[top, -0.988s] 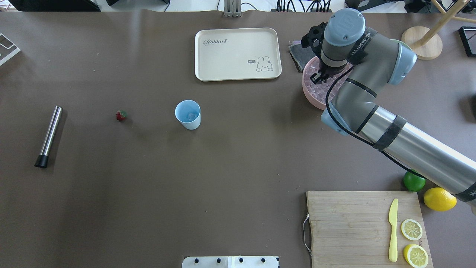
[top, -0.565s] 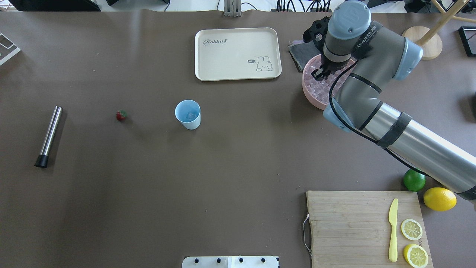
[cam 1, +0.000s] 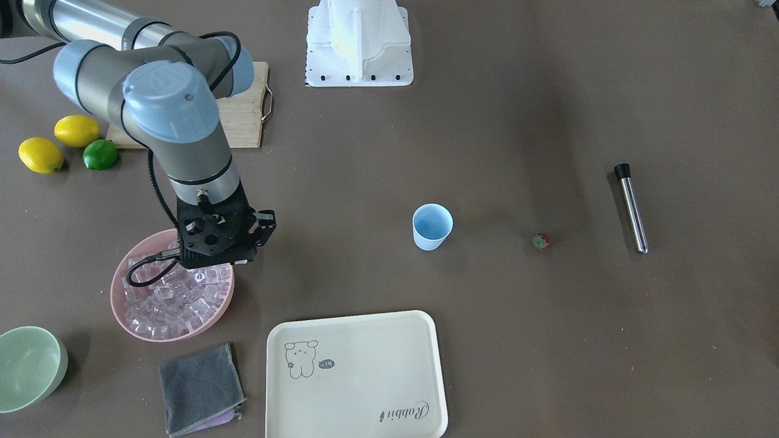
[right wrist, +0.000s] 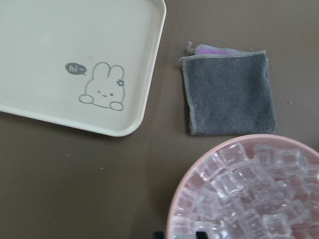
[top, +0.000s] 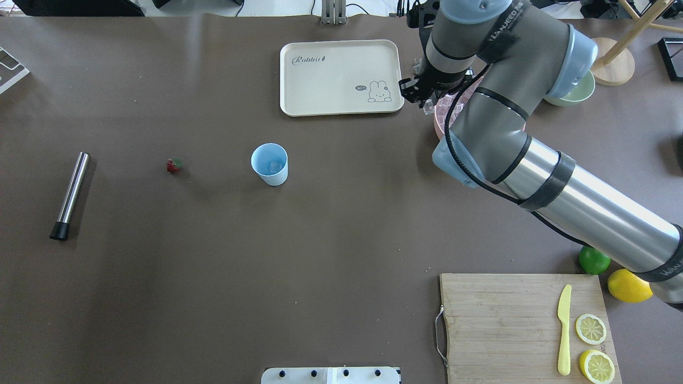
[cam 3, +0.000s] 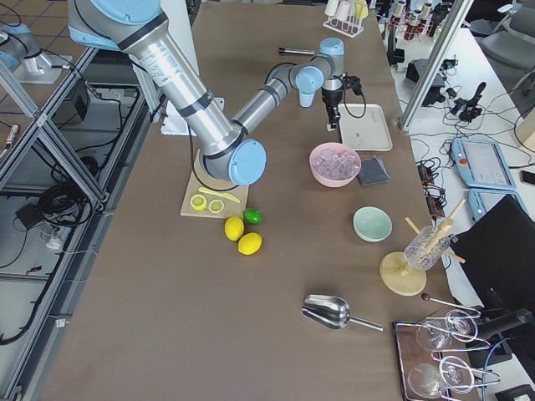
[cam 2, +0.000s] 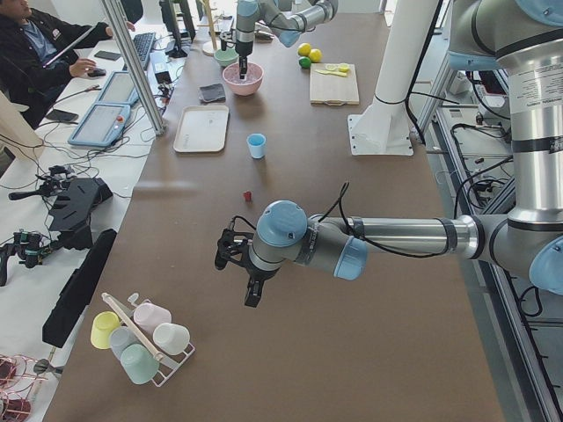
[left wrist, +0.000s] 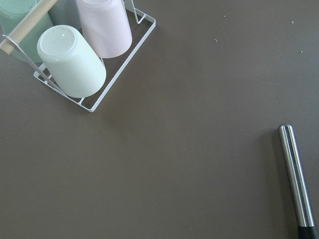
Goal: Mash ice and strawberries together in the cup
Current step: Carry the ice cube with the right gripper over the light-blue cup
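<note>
The light blue cup (top: 269, 164) stands mid-table with a piece of ice (top: 275, 166) inside it. To its left lies the small red strawberry (top: 174, 165). More ice (cam 1: 170, 298) fills the pink bowl (cam 1: 118, 304) at the right. My right gripper (top: 425, 104) hangs above the bowl's left rim, beside the tray corner. It looks shut on a clear ice cube. My left gripper (cam 2: 251, 283) shows only in the exterior left view, hovering over the table's left end, and I cannot tell its state.
A steel muddler (top: 70, 194) lies left of the strawberry. A cream tray (top: 341, 77), a grey cloth (cam 1: 201, 389) and a pale green bowl (cam 1: 30, 365) sit near the pink bowl. A cutting board (top: 512, 320) holds a knife and lemon halves. A cup rack (left wrist: 89, 55) is off to the side of the left wrist.
My right gripper has risen out of the pink bowl and moved left past its rim, toward the tray's corner. Cup, strawberry and muddler have not moved.
</note>
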Robot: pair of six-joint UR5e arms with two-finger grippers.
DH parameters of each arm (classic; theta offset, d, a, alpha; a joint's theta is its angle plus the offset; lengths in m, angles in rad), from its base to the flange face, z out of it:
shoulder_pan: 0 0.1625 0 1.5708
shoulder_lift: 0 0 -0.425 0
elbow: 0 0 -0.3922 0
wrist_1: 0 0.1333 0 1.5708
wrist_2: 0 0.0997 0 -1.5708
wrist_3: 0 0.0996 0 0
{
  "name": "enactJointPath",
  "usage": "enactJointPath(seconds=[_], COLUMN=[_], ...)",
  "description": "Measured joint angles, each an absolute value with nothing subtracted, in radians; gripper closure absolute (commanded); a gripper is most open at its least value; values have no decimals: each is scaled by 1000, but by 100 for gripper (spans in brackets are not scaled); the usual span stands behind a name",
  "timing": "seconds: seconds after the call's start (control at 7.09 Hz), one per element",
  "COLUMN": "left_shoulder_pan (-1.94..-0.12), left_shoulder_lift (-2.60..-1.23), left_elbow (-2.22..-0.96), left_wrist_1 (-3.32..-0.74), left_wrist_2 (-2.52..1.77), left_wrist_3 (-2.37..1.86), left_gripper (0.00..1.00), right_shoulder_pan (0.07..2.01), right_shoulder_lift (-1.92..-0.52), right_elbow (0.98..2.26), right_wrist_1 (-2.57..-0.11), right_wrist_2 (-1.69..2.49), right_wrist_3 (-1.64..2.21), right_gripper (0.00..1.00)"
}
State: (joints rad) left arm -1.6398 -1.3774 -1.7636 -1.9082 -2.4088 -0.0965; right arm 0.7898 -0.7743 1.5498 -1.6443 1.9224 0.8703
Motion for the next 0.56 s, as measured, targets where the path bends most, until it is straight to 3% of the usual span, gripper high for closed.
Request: enactJointPath(seconds=[0.28, 0.56], left_shoulder_pan=[-1640, -1640], left_shoulder_lift=[-1378, -1377], left_elbow=[-1761, -1758], left_wrist_1=[-1908, -1908], left_wrist_2=[-2409, -2410], left_wrist_3=[-96, -96], left_gripper=[2, 2], right_shoulder_pan=[672, 587], right_shoulder_lift=[-548, -423], right_elbow=[1387, 1233], right_wrist_1=[-1643, -1566], right_wrist_2=[1846, 1747], right_wrist_3=[1172, 1340], right_gripper=[79, 78])
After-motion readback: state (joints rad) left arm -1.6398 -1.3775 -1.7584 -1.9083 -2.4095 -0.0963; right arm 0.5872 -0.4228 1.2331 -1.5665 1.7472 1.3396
